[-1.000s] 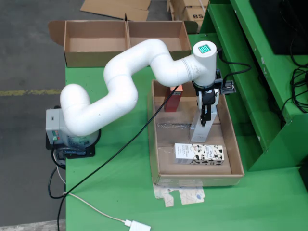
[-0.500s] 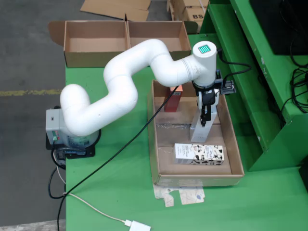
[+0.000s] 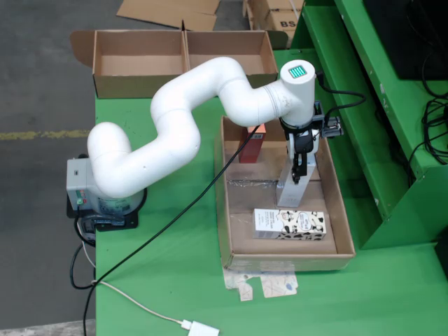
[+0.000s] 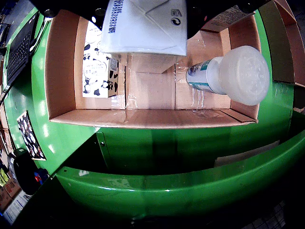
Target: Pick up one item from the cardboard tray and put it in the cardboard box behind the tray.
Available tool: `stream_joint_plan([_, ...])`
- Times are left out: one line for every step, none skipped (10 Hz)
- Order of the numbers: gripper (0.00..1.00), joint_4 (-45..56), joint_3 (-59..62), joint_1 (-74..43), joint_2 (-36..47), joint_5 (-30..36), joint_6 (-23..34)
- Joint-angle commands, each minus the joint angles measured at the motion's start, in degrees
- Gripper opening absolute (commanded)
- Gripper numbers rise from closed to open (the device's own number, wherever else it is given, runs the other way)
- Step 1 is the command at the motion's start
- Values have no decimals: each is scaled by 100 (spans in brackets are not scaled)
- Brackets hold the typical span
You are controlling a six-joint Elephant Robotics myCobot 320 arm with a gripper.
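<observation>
In the fixed view the gripper [image 3: 299,170] hangs right of centre in the frame, pointing straight down onto a pale upright carton [image 3: 292,190] that stands in the middle of the tray [image 3: 234,253]; the carton lies directly beneath the fingers, its long axis vertical, so the coming move looks to be a straight lift and then a carry toward the top of the frame, where the box [image 3: 112,84] sits, two compartments side by side. The fingers seem drawn in against the carton's top, though the contact itself is too small to be sure of here. Counted in this view: one red pack [image 3: 253,143] at the upper end of the tray, the one carton under the gripper, and one cow-patterned carton [image 3: 290,223] lying flat at the lower end. In the wrist view the carton's white folded top [image 4: 144,25] fills the upper centre, close under the camera, which suits a grasp on it. Below it lies the tray floor, the cow carton [image 4: 98,67] at upper left, and one white-capped bottle [image 4: 232,76] at upper right, which the fixed view hides.
</observation>
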State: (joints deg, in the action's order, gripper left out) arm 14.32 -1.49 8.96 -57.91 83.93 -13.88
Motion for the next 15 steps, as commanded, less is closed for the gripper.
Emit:
stream_joint_plan([0, -117, 149, -128, 560, 159, 310])
stream_joint_plan([0, -37, 149, -64, 808, 39, 239])
stream_joint_plan([0, -90, 149, -28, 1019, -40, 199])
stream_joint_plan([0, -132, 149, 29, 1250, -102, 201])
stream_joint_plan([0, -173, 149, 84, 1477, -163, 191])
stream_joint_plan([0, -343, 149, 144, 1632, -270, 158])
stream_joint_plan([0, -697, 149, 248, 1772, -509, 84])
stream_joint_plan([0, -697, 149, 248, 1772, -509, 84])
stream_joint_plan([0, -1010, 149, 349, 1966, -647, 134])
stream_joint_plan([0, -1595, 149, 504, 2058, -941, 241])
stream_joint_plan([0, -1893, 149, 668, 2178, -1236, 294])
stream_joint_plan([0, -2651, 149, 869, 2142, -1776, 465])
stream_joint_plan([0, -3191, 149, 996, 2061, -2150, 632])
stream_joint_plan([0, -3488, 149, 1091, 2036, -2382, 725])
stream_joint_plan([0, -3488, 149, 1091, 2036, -2382, 724])
